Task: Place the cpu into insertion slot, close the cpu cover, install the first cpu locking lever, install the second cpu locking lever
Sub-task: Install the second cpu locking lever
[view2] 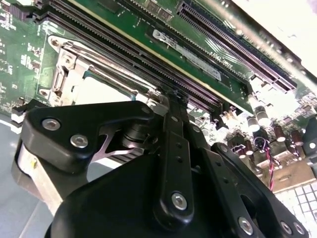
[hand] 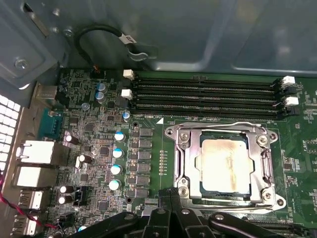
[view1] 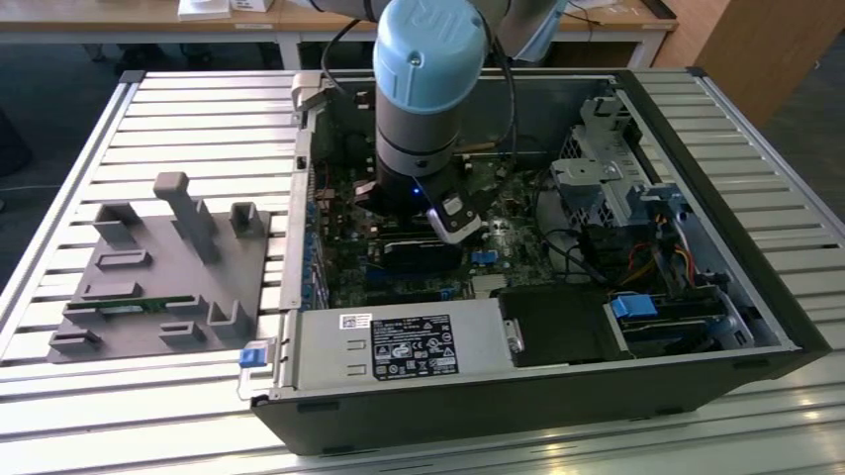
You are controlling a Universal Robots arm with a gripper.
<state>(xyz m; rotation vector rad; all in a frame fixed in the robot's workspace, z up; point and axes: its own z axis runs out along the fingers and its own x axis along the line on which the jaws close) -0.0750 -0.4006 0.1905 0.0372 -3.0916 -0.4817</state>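
Grey fixture block (view1: pixel 165 272) well left of claw (view1: pixel 456 226) in exterior view. Claw (hand: pixel 171 196) hangs inside open computer case (view1: pixel 739 297), fingers pressed together, empty, tips just beside cpu cover (hand: pixel 185 158). Cover lies flat over seated cpu (hand: pixel 224 163).

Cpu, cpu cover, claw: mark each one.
cpu (hand: pixel 224 165), first wrist view, middle of its pale top.
cpu cover (hand: pixel 184 161), first wrist view, one side bar of frame.
claw (hand: pixel 171 192), first wrist view, at its fingertips.

Pale silver-grey cpu (hand: pixel 222 165) lying flat in the socket near the motherboard's memory-slot edge, with the shiny metal cpu cover (hand: pixel 184 163) closed around it.
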